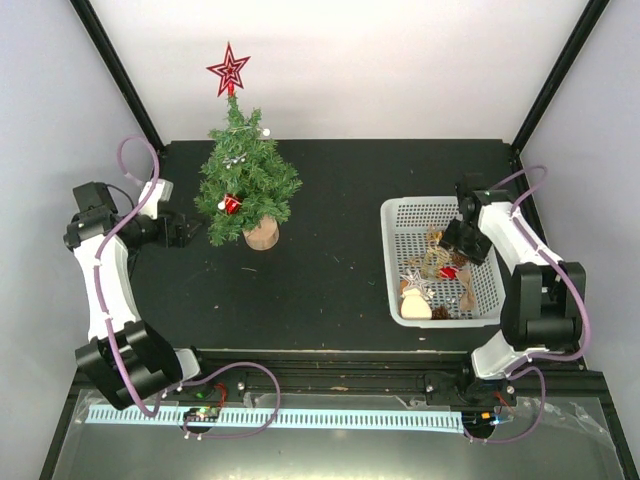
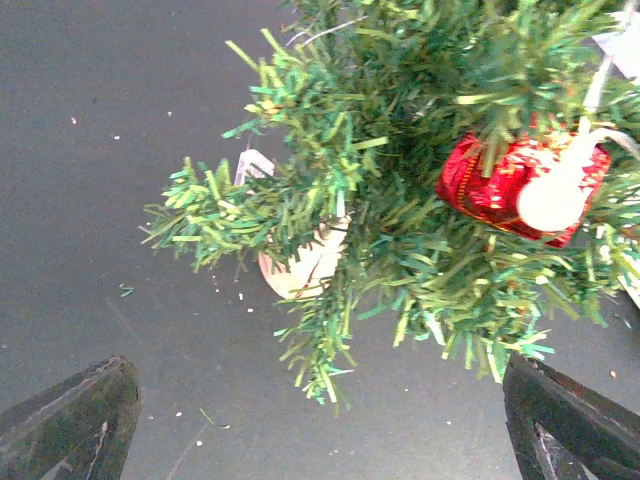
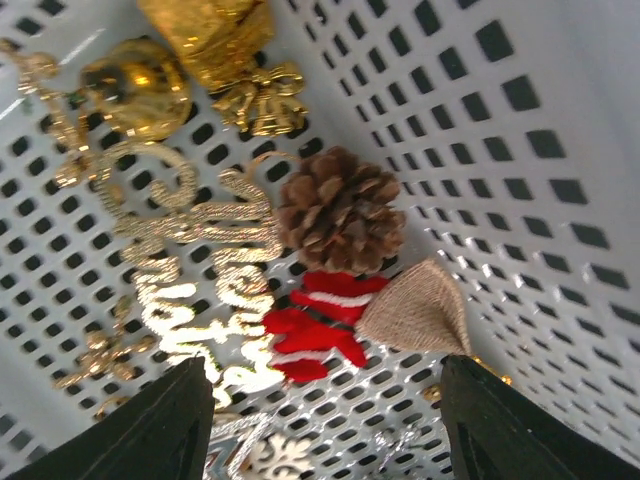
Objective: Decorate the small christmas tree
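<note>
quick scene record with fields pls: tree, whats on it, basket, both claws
tree: small christmas tree, upright on its tan base, left half of the top view
on tree: red star at the top, red ornament in the lower branches
basket: white basket on the right, holding a pine cone, gold glitter lettering, a red-and-white ornament and more
left claw: open, empty, beside the tree's lower branches
right claw: open, empty, above the basket's ornaments

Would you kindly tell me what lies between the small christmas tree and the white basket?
Nothing: the top view shows bare black table between the small christmas tree and white basket.
</note>
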`<state>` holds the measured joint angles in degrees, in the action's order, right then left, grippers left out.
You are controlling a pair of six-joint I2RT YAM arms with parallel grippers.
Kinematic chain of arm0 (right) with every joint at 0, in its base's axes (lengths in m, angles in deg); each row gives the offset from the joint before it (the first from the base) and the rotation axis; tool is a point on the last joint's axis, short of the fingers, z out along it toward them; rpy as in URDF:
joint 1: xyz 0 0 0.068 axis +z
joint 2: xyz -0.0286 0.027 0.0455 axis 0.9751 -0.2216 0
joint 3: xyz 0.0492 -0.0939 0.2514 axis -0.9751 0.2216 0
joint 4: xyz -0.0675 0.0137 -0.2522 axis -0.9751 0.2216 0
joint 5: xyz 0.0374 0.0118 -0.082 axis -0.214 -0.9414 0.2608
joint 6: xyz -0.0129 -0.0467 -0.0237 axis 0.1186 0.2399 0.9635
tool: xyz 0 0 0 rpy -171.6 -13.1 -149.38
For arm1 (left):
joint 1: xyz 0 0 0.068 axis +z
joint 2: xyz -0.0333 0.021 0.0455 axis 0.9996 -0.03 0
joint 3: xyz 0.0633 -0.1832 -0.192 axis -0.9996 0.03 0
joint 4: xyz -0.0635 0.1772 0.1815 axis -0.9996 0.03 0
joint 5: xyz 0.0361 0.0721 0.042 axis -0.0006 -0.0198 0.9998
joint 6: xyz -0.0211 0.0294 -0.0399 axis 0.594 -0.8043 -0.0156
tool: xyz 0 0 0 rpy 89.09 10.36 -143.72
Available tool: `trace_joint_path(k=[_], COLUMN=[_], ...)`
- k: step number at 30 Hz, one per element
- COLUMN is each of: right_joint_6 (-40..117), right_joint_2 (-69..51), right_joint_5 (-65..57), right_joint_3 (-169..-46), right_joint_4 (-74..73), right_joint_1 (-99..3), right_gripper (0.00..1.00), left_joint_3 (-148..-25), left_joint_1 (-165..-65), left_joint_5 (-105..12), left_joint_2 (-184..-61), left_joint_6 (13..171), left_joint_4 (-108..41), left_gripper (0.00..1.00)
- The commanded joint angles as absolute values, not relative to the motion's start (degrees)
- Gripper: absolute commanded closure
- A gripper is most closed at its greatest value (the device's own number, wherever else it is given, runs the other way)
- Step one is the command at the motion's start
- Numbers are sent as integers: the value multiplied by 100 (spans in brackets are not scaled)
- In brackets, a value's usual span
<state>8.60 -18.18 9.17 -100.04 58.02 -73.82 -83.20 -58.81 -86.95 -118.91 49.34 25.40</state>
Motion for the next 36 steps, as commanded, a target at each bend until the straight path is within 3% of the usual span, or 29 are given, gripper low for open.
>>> trace_joint_path(k=[1, 7, 17, 25, 33, 36], right_joint_6=[734, 658, 507, 532, 608, 665], right_joint_2=[-2060, -2367, -2785, -2824, -2877, -2706], right_joint_5=[1336, 1419, 1400, 1571, 1698, 1729], right_joint_3=[-9970, -9883, -9772, -9789, -9799, -9796], right_joint_4=[5709, 5453, 4924, 4819, 4880, 4940], right_joint_1=[-7533, -7669, -7703, -7707, -7704, -7705], right_gripper=[32, 28, 33, 55, 68, 69], left_joint_3=[-8262, -8244, -8200, -8093, -8077, -8069], left_joint_1=[-5943, -5941, -5939, -5941, -5940, -5945], left_joint_5=[-8999, -9110, -9257, -9313, -9387, -9395], left_joint_2=[-11694, -11652, -11552, -11442, -11436, -11440], left_joint_6=[5034, 4961, 4915, 4847, 4845, 4812], left_joint_4=[2657, 2757, 2828, 2843, 2831, 2839], left_gripper=[1, 1, 1, 1, 1, 1])
